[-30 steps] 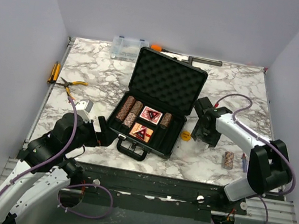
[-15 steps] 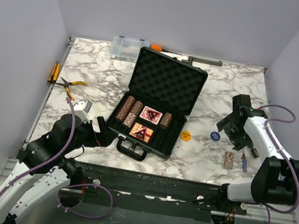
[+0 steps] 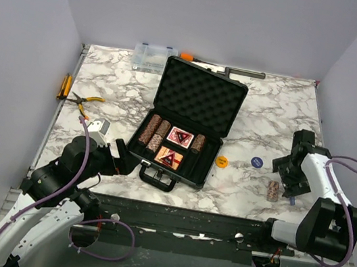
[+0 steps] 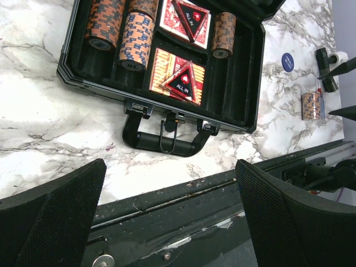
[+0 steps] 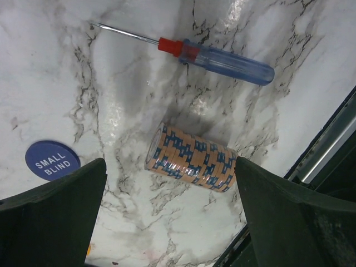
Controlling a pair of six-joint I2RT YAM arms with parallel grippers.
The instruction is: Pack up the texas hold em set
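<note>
Right gripper (image 3: 288, 181) hangs wide apart above the chip stack (image 5: 190, 165), lying sideways mid-frame in its wrist view. Discs wrapped in clear film, holding as one roll; I'd pinch its 2 flat ends.

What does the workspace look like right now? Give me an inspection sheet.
Surface: marble table, no spills seen.
Job's things: black case open, holding chip stacks and two card decks. A loose chip stack, blue Small Blind token and orange token lie on the table to its right.
Clutter: screwdriver beside the loose chip stack; pliers; organiser box; orange-handled tool at the left edge; long tool at the far edge.
Grippers: left gripper open, empty, by the case handle; right gripper open, empty, above the loose chip stack.
Cables: purple cables run along both arms and seem clear of the items.
Surroundings: grey walls; nothing else seen.
</note>
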